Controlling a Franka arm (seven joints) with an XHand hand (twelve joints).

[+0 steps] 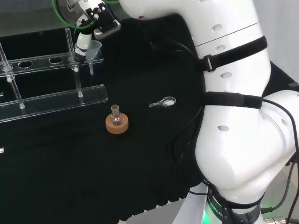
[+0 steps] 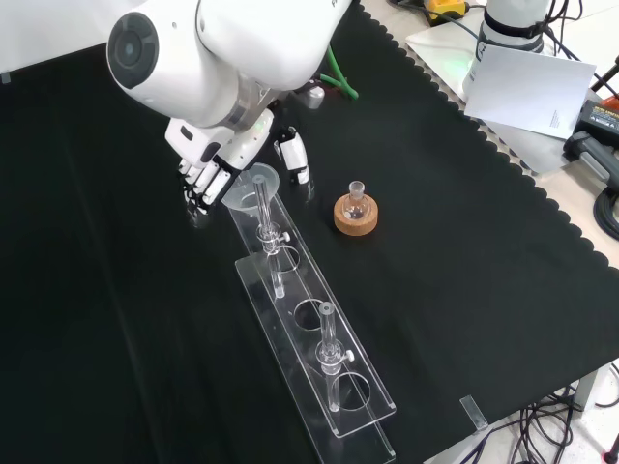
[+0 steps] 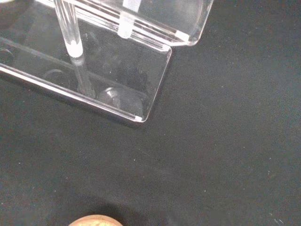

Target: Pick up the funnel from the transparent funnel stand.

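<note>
The clear funnel (image 1: 94, 50) (image 2: 253, 184) stands at the end of the transparent funnel stand (image 1: 51, 100) (image 2: 314, 333), its cone at the level of the upper shelf and its stem hanging below. The black and white hand (image 1: 88, 23) (image 2: 208, 164) is at the funnel. Curled fingers (image 2: 203, 184) lie against one side of the rim, and the thumb (image 2: 295, 157) stands close on the other side. In the head view one black-tipped white finger (image 1: 83, 44) stands close to the funnel. The wrist view looks down on the stand's end (image 3: 155, 80) and one of its posts (image 3: 70, 37).
A small glass flask sits on a cork ring (image 1: 116, 123) (image 2: 355, 215) (image 3: 96, 220) near the stand's end. A small clear teardrop-shaped piece lies on the cloth to the right of it in the head view. Papers and cables (image 2: 532, 77) lie past the cloth's scalloped edge.
</note>
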